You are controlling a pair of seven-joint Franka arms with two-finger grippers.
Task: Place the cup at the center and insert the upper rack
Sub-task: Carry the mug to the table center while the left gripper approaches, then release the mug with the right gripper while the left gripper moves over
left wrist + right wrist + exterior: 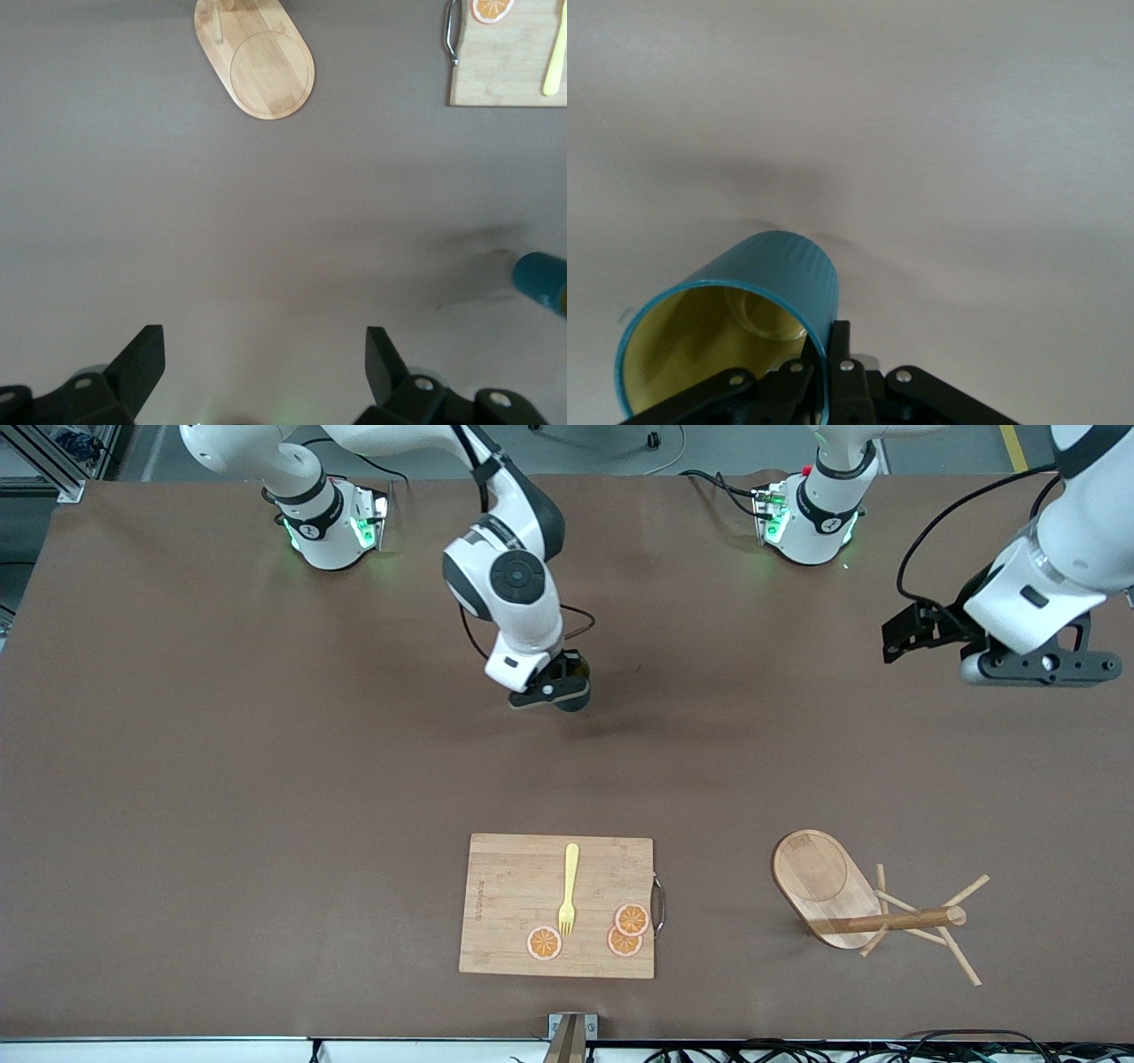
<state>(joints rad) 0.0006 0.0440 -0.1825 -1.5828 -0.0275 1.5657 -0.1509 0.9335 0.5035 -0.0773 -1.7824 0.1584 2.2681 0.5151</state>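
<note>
The cup (757, 292) is teal outside and yellow inside. My right gripper (824, 341) is shut on its rim wall, one finger inside and one outside, and holds it tilted over bare table. In the front view the right gripper (554, 691) hangs over the table's middle strip with the cup (576, 666) mostly hidden by it. The cup's edge also shows in the left wrist view (542, 279). The upper rack (824, 881) lies on its side near the front edge, toward the left arm's end; its post (895, 921) and pegs point sideways. My left gripper (261, 363) is open and empty, waiting high over the left arm's end (1036, 669).
A wooden cutting board (505, 908) lies near the front edge, beside the rack. It carries a yellow fork (568, 890) and three orange slices (625, 930). The rack's oval base (257, 62) and the board's corner (509, 66) show in the left wrist view.
</note>
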